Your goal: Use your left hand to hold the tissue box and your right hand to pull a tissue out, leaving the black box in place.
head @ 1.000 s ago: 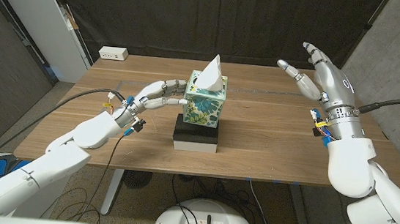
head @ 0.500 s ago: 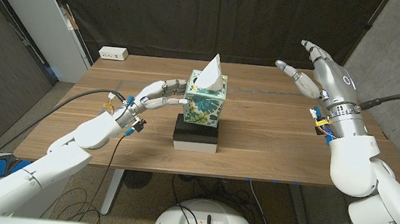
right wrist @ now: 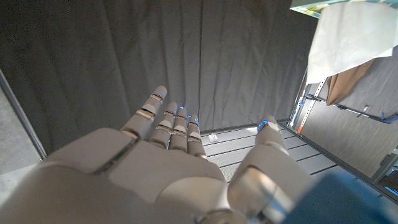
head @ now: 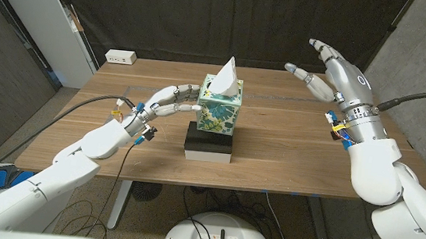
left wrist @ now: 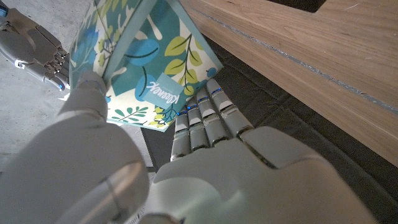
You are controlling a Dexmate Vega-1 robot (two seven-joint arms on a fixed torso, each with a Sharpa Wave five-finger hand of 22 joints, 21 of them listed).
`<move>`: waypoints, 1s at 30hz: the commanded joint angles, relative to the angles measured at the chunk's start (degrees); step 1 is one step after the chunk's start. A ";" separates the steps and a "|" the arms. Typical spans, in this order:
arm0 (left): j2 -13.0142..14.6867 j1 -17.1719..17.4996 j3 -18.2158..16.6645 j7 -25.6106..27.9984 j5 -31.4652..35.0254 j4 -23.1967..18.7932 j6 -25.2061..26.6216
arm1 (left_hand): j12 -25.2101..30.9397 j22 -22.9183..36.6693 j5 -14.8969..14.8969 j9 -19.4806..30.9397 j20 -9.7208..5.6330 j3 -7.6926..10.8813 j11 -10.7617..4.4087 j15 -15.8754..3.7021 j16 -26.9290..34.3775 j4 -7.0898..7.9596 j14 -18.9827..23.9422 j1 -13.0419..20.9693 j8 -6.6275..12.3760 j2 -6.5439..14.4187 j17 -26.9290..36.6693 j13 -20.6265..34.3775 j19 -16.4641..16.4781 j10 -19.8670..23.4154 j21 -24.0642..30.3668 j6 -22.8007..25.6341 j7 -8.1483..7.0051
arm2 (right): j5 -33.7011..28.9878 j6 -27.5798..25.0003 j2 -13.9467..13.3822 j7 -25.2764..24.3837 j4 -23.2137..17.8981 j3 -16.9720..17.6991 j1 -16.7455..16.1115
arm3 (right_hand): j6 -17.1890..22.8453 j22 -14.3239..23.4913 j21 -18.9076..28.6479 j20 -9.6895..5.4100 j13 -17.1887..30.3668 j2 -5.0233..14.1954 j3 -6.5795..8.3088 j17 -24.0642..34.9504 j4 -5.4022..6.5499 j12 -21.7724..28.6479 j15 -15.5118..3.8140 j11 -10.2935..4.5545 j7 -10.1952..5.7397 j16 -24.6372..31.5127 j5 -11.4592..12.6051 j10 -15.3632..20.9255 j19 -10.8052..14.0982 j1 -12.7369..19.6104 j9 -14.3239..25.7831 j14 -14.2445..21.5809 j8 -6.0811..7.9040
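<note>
Left hand (head: pixel 169 102) grips the floral Kleenex box (head: pixel 220 109); logo readable at wrist. Right hand (head: pixel 333 72), upper right, fingers spread, holding nothing.

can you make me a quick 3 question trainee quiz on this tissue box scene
1. True or false: the left hand grips the tissue box.
2. What is the tissue box held above? A) bare table B) black box C) a tray
3. Fill in: the right hand is raised with fingers spread, holding ____.

Key:
1. True.
2. B: it is held above the black box.
3. Nothing; the tissue sticks up from the box's top, apart from that hand.
</note>
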 commanded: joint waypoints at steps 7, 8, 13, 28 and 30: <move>-0.51 -0.73 1.07 -0.46 0.09 0.11 -0.08 | -0.26 0.26 0.39 0.32 0.06 0.12 -0.30 -1.19 0.22 0.03 0.71 2.49 0.09 2.70 0.18 0.37 0.69 0.53 -0.30 0.38 0.04 | 3.23 6.12 -2.36 4.05 2.01 -2.26 6.21 | 0.49 0.22 0.48 0.05 0.22 -0.02 0.87 0.13 -0.03 0.28 0.19 0.07 0.35 0.25 0.63 0.65 0.74 2.00 0.34 0.65 0.23; -0.51 -0.71 1.07 -0.39 0.20 0.12 -0.14 | -0.32 0.26 0.39 0.32 0.08 0.11 -0.30 -1.18 0.21 0.02 0.71 2.51 0.08 2.70 0.17 0.37 0.70 0.42 -0.29 0.38 0.00 | 3.54 6.29 -2.53 4.42 2.08 -2.29 6.51 | 0.49 0.22 0.45 0.03 0.23 -0.03 0.90 0.13 -0.01 0.29 0.07 0.15 0.28 0.25 0.65 0.70 0.72 2.11 0.34 0.66 0.21; -0.55 -0.37 0.98 -0.09 0.24 -0.09 -0.27 | -0.31 0.26 0.40 0.33 0.07 0.06 -0.29 -1.15 0.16 0.01 0.66 2.58 0.02 2.72 0.17 0.40 0.70 0.54 -0.31 0.39 0.04 | 4.07 7.46 -3.13 5.05 2.15 -3.02 7.85 | 0.45 0.22 0.44 0.15 0.24 -0.11 1.02 0.12 0.05 0.25 0.18 0.09 0.36 0.29 0.71 0.76 0.83 2.49 0.35 0.81 0.15; -0.69 -0.29 1.31 -0.31 0.12 -0.25 -0.47 | -0.39 0.26 0.40 0.34 0.02 -0.09 -0.21 -1.18 0.13 0.10 0.69 2.60 -0.10 2.93 0.21 0.47 0.74 0.61 -0.33 0.51 0.07 | 2.50 6.95 -4.39 8.30 0.32 -4.45 10.81 | 0.81 0.23 0.42 0.21 0.28 -0.23 1.39 0.11 0.16 0.28 0.27 -0.25 0.00 0.33 0.90 1.24 1.19 3.59 0.37 1.06 0.15; -0.65 -0.30 1.31 -0.16 0.53 -0.37 -0.35 | -0.41 0.26 0.41 0.35 0.02 -0.08 -0.36 -1.21 0.14 0.09 0.73 2.65 -0.11 2.98 0.21 0.47 0.73 0.61 -0.34 0.56 0.05 | 3.53 7.29 -4.73 9.29 0.46 -4.50 11.58 | 0.83 0.23 0.44 0.20 0.28 -0.24 1.42 0.10 0.16 0.27 0.23 -0.18 0.01 0.37 0.92 1.26 1.29 3.70 0.38 1.15 0.14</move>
